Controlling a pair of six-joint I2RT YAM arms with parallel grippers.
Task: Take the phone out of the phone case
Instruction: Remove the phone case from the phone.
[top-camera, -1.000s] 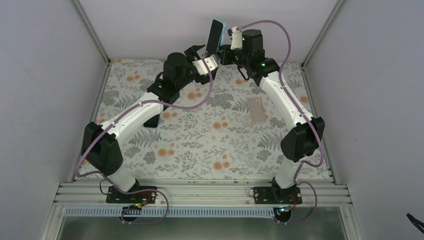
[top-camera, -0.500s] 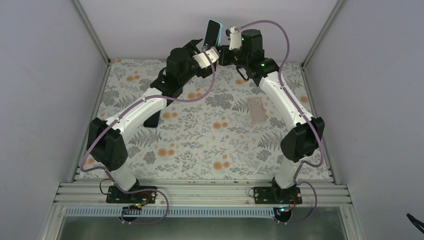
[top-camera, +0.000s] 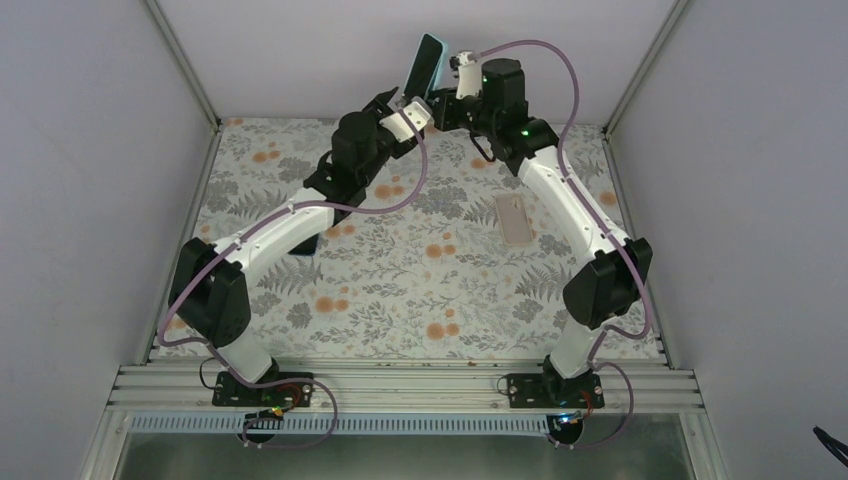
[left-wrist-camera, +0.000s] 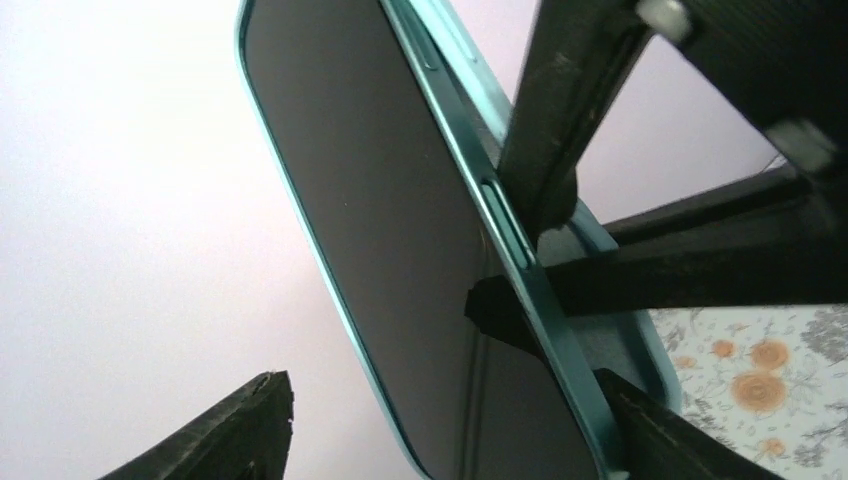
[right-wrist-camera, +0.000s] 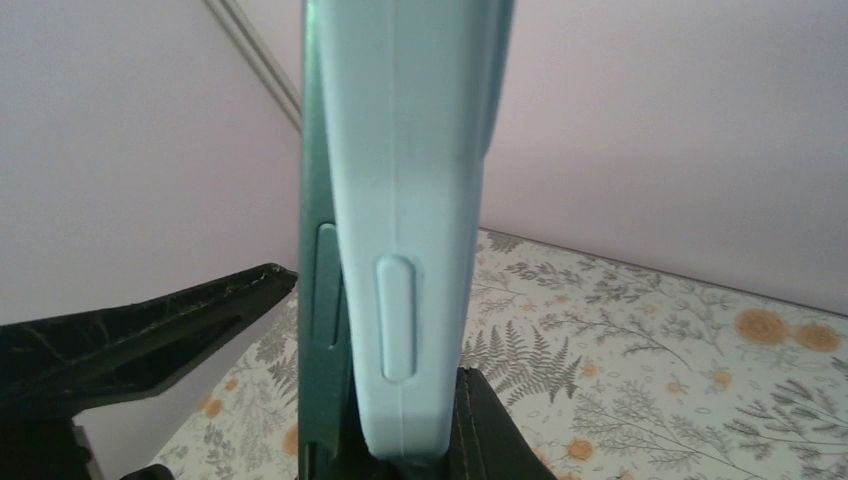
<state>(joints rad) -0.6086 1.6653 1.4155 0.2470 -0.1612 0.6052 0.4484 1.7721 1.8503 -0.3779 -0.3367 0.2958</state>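
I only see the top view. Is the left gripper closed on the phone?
Observer: No, the left gripper is open; one finger stands apart from the phone.
Operator: Which way does it face?
Observer: Its screen faces the left wrist camera, dark.
Operator: And the right gripper?
Observer: The right gripper is shut on the phone, one fingertip over the screen's edge.

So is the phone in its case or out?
Partly out. In the right wrist view the phone shows a bare dark edge beside the pale blue case, not wrapped by it.
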